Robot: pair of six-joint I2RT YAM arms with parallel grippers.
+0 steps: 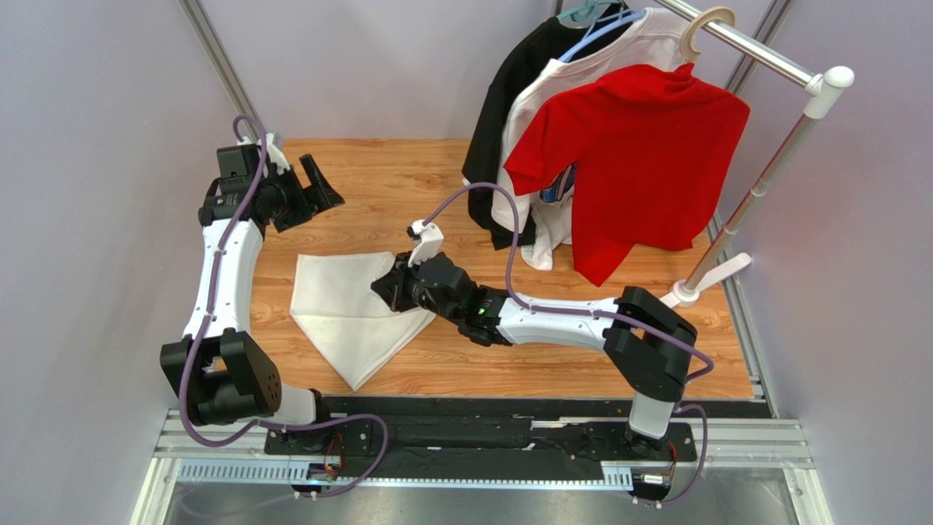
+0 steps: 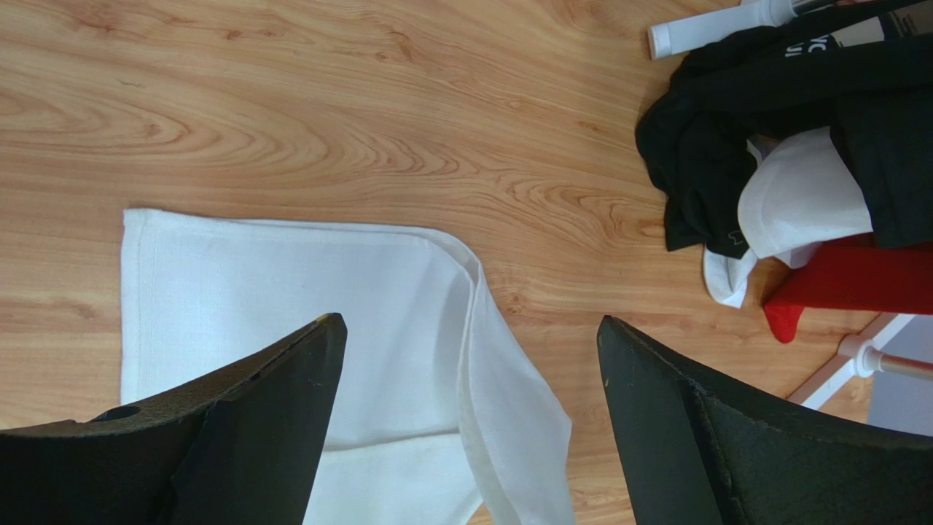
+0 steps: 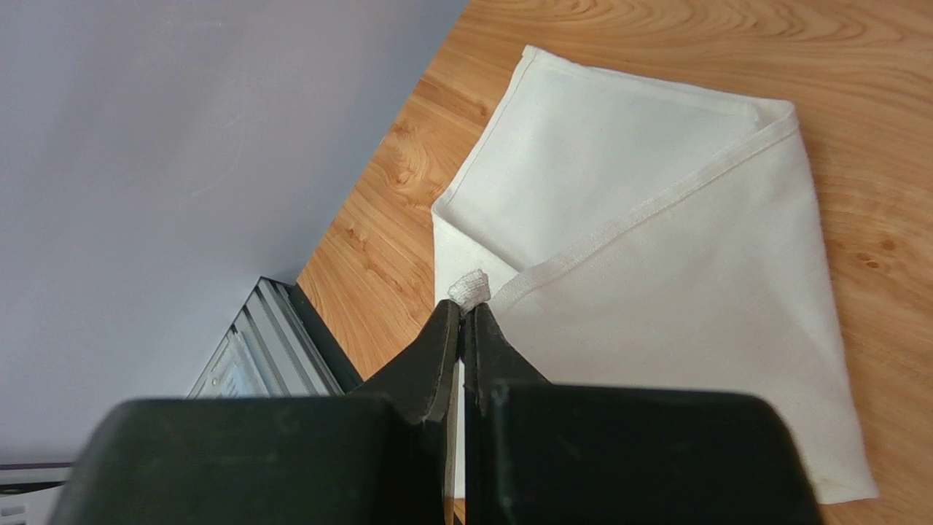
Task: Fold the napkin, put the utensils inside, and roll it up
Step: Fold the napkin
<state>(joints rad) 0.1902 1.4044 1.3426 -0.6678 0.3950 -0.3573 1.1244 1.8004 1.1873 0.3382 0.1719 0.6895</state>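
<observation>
The white napkin (image 1: pixel 342 312) lies on the wooden table, partly folded, with one flap drawn over it at a slant. My right gripper (image 1: pixel 391 287) reaches in from the right and is shut on a corner of that flap; in the right wrist view a tuft of hem sticks out of the closed tips of the gripper (image 3: pixel 465 311), and the napkin (image 3: pixel 657 263) spreads beyond. My left gripper (image 1: pixel 314 188) hangs open above the table's back left. Seen from its wrist, the left gripper (image 2: pixel 469 322) holds nothing and the napkin (image 2: pixel 274 284) is below. The utensils are out of view.
A clothes rack (image 1: pixel 767 164) stands at the back right, carrying a red shirt (image 1: pixel 630 164), a black garment (image 1: pixel 509 98) and a white shirt (image 1: pixel 542 219). The rack's white foot (image 1: pixel 714 278) rests on the table. The table's front edge (image 1: pixel 548 396) meets a metal rail.
</observation>
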